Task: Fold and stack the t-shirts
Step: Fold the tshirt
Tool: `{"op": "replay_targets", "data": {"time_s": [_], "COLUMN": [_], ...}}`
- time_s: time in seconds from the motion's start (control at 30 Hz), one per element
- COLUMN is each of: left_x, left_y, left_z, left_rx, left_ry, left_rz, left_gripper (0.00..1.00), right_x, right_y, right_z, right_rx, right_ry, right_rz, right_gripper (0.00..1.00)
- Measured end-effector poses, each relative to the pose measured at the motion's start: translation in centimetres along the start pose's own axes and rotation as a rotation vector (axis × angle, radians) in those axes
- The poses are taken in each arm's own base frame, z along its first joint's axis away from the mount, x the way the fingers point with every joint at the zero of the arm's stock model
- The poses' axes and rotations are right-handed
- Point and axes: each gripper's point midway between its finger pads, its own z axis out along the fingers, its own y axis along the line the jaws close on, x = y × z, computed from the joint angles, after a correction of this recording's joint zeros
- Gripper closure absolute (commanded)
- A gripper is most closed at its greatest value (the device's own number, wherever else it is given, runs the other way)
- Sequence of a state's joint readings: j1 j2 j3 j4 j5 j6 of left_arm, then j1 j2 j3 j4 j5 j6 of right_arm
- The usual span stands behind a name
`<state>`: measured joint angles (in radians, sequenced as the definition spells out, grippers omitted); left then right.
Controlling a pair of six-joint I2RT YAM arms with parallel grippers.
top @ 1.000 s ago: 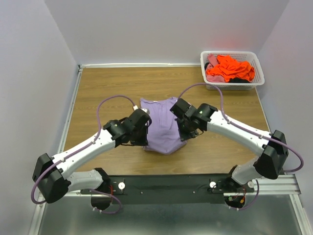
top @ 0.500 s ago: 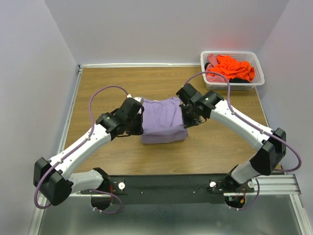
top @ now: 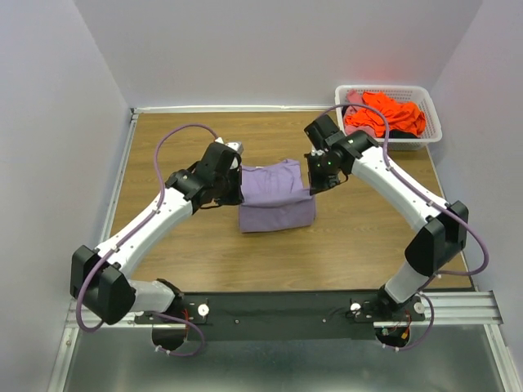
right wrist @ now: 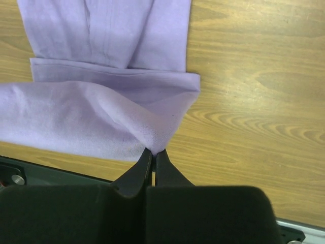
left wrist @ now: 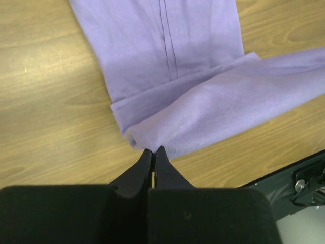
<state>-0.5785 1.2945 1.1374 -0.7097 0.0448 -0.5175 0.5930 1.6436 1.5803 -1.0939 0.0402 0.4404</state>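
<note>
The lavender t-shirt (top: 276,200) lies partly folded in the middle of the wooden table. My left gripper (top: 235,189) is shut on its left corner; in the left wrist view the black fingertips (left wrist: 153,151) pinch the cloth (left wrist: 213,101). My right gripper (top: 315,181) is shut on its right corner; in the right wrist view the tips (right wrist: 154,151) pinch a raised fold of the cloth (right wrist: 101,117). Both hold the near layer doubled over the far part. Orange (top: 384,113) and pink (top: 354,100) t-shirts lie heaped in the basket.
A white lattice basket (top: 431,122) stands at the back right corner of the table (top: 180,147). Grey walls close in the left, back and right. A black rail (top: 278,306) with both arm bases runs along the near edge.
Both grippers have carried the shirt's near edge away from the bases toward the far side, folding it over. The bundle now lies flatter and rectangular.
</note>
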Motion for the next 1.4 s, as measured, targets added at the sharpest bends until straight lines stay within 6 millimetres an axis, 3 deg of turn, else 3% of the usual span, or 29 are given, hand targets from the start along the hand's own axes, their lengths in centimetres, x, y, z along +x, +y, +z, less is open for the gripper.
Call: {"op": "replay_targets", "data": {"time_s": [0.53, 0.77, 0.97, 1.23, 1.4], "left_x": [-4.6, -6.9, -8.3, -9.2, -9.5], "left_y": [2.6, 4.4, 5.7, 7.6, 8.6], "left_z": [2.1, 4.3, 7.6, 12.2, 13.2], "left_rx": [0.015, 0.031, 0.033, 0.000, -0.023], "left_ry": [-0.050, -0.062, -0.048, -0.041, -0.077], "left_rz": [-0.023, -0.046, -0.057, -0.072, -0.091], "left_gripper": [1.00, 1.00, 1.00, 1.00, 1.00], "right_x": [-6.2, -9.0, -10.9, -11.7, -12.9], "right_y": [0.5, 0.1, -0.8, -2.0, -2.0], "right_z": [2.2, 4.2, 6.8, 12.4, 14.0], "right_rx": [-0.065, -0.103, -0.100, -0.078, -0.079], "right_ry": [-0.002, 0.003, 0.011, 0.025, -0.030], "right_rz": [-0.031, -0.022, -0.014, -0.014, -0.020], "right_gripper": [1.00, 1.00, 1.00, 1.00, 1.00]}}
